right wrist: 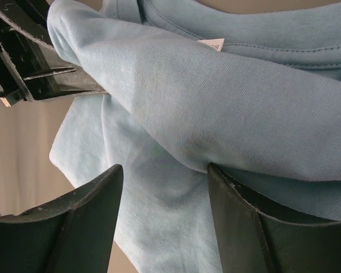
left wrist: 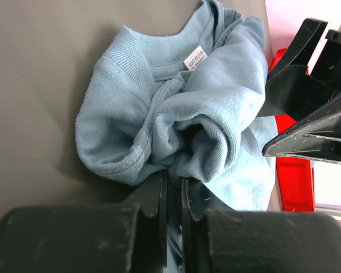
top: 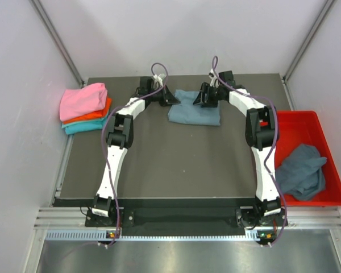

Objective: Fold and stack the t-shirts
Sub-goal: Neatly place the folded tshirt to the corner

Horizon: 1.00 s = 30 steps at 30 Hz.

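Observation:
A slate blue-grey t-shirt [top: 194, 111] lies partly folded at the back middle of the table. My left gripper [top: 171, 98] is at its left edge, shut on a bunched fold of the shirt [left wrist: 176, 131], which is pinched between the fingers [left wrist: 173, 185]. My right gripper [top: 200, 98] is over the shirt's top middle, open [right wrist: 165, 170], with the shirt [right wrist: 216, 108] spread beneath it and a fold draped against its right finger [right wrist: 238, 210]. A stack of folded pink, orange and teal t-shirts [top: 84, 107] sits at the table's left edge. Another blue-grey t-shirt [top: 300, 170] lies crumpled in the red tray.
The shallow red tray [top: 298, 126] stands off the table's right side. The two grippers are close together over the shirt; the right one shows in the left wrist view [left wrist: 307, 114]. White walls enclose the table at the back and sides.

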Each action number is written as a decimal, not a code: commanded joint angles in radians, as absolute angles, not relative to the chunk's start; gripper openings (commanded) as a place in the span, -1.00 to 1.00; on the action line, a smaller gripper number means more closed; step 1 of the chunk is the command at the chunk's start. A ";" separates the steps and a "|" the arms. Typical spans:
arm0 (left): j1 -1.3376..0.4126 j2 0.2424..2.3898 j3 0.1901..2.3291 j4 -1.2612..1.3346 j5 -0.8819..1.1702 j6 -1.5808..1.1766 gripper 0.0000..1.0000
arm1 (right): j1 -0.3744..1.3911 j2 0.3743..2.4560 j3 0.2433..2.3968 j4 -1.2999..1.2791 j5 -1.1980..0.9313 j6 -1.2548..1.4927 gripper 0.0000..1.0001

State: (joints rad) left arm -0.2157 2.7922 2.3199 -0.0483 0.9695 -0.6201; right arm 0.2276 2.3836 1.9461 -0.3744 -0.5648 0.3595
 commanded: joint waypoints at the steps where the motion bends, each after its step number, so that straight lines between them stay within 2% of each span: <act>1: -0.239 2.752 2.273 -0.167 0.991 -0.557 -1.00 | 0.256 2.384 1.996 -0.339 -0.578 0.353 0.22; 7: -0.206 2.613 2.229 -0.265 0.995 -0.497 -1.00 | 0.227 2.283 1.985 -0.364 -0.569 0.298 0.22; 14: -0.117 2.425 2.152 -0.507 0.980 -0.355 -1.00 | 0.204 2.120 1.933 -0.391 -0.532 0.247 0.24; 25: -0.008 2.353 2.171 -0.941 0.864 -0.043 -1.00 | 0.206 1.945 1.732 -0.425 -0.497 0.195 0.25; 30: 0.035 2.344 2.168 -1.035 0.792 0.044 -1.00 | 0.209 1.905 1.680 -0.431 -0.491 0.195 0.25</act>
State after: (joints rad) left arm 0.0315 2.4172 2.1403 -0.9035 0.8330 -0.0723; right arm 0.2111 1.9774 1.7008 -0.4278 -0.5011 0.2176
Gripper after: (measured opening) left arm 0.113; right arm 0.627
